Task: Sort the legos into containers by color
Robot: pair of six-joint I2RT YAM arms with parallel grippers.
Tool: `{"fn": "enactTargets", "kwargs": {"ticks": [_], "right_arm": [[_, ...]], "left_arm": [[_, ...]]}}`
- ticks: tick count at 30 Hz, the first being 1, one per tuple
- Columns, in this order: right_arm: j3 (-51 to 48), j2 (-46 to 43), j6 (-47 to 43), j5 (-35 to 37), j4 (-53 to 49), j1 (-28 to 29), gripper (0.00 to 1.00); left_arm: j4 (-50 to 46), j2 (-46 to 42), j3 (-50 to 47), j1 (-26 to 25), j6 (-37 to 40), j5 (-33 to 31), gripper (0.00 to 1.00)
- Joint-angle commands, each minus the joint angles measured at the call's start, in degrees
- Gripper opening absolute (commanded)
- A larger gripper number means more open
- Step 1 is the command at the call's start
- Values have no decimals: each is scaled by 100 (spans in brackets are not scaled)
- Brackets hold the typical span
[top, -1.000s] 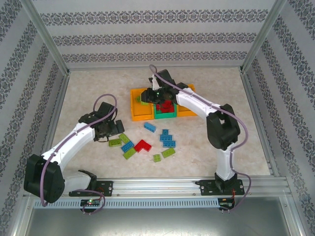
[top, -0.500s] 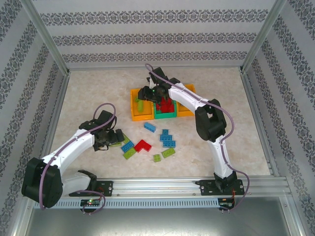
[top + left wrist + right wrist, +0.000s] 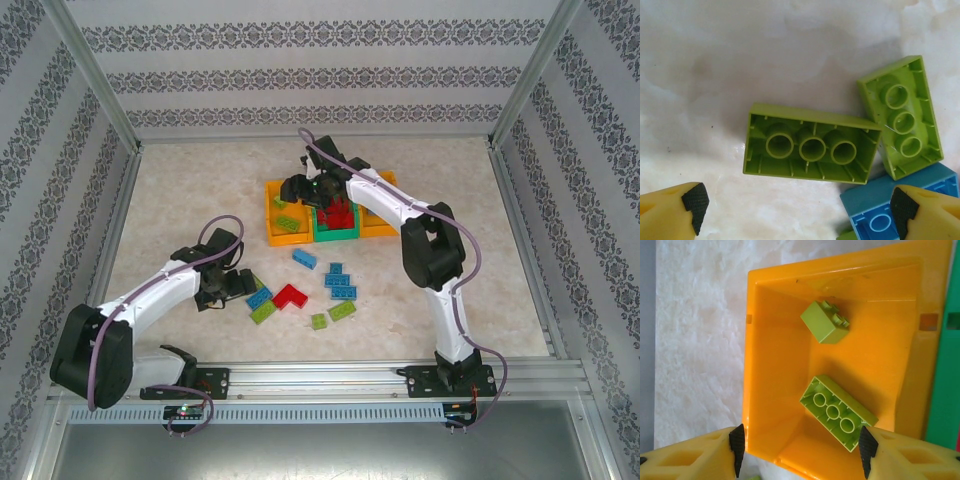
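Overhead, the left gripper [image 3: 236, 283] sits low over the pale marbled tabletop [image 3: 180, 190], at the left edge of a loose scatter of small plastic bricks. Its wrist view shows the left gripper [image 3: 800, 212] with its black-padded yellow fingers [image 3: 692, 202] spread wide and gripping nothing. Beyond them an upturned lime green brick [image 3: 810, 150] lies hollow side up, touching a second lime green brick [image 3: 900, 117] and a blue brick [image 3: 877, 212]. The red L-shaped brick [image 3: 289, 295] lies just right of that cluster. The right gripper [image 3: 802, 452] hangs over the left orange plastic bin [image 3: 775, 340], jaws parted and empty. Two lime green bricks [image 3: 837, 410] rest apart on the bin's floor. Red bricks [image 3: 338, 215] are piled in the green middle bin [image 3: 335, 237], which adjoins the right orange bin [image 3: 380, 229]
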Motion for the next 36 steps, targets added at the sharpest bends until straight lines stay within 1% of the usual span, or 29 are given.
{"fn": "enactTargets", "kwargs": {"ticks": [1,4,14,20,26,31,36], "right_arm": [[-192,-470,13,-85,98,-82,67],[-327,-581,-30,-88,99,-149,68],[-729,-791,-2,-108,174,-329,68],[-806,-827,5,-107,188,-353,68],[-821,-835,-12,-107,170,-382,68],[-845,-842,-13,-116,175,-388,68],[-861,-823,14,-138,190,-389,68]], "left_arm": [[169,35,4,-56,104,-78,92],[258,120,3,-58,173,-96,90],[321,607,211,-54,431,-220,83],[337,744,249,-46,465,-325,77],[319,688,178,-31,387,-454,70],[258,651,171,11,326,-564,70],[213,695,220,19,310,-642,79]]}}
